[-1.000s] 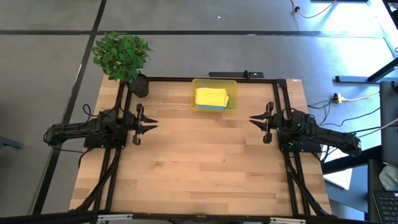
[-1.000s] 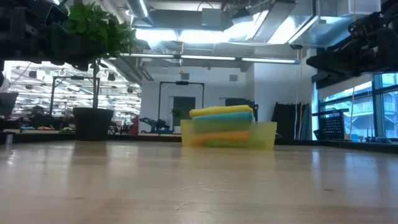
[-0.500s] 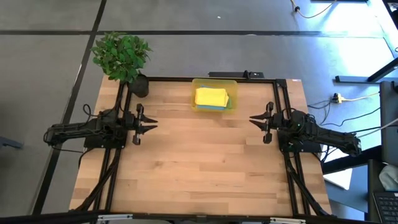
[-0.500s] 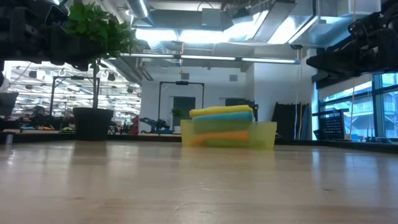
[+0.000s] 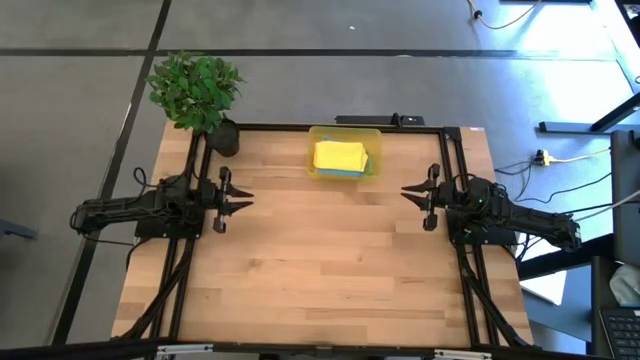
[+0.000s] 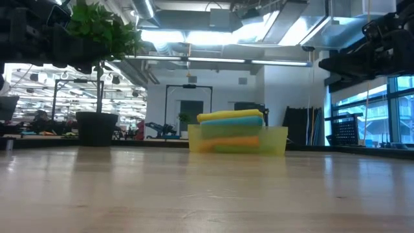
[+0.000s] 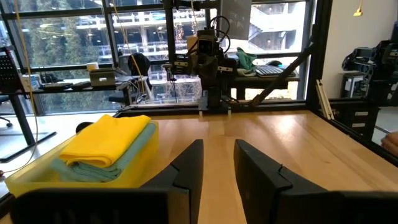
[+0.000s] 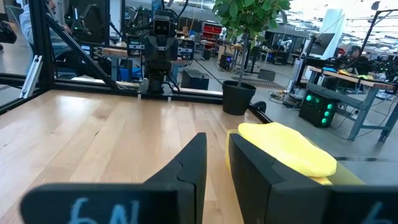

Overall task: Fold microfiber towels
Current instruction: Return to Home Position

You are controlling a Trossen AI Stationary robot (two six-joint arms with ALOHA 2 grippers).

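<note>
The microfiber towels lie folded in a stack inside a translucent yellow bin at the middle of the table's far edge. The top towel is yellow; teal, orange and green ones lie beneath it. My left gripper hovers level at the table's left side, and my right gripper at the right side. Both point toward the table's middle. Each stands open by a narrow gap, with nothing between the fingers, as the wrist views show for the left gripper and the right gripper.
A potted plant stands at the table's far left corner. Black frame rails run along the left, right and far edges. A small black device sits behind the bin. The wooden tabletop stretches between the arms and toward the near edge.
</note>
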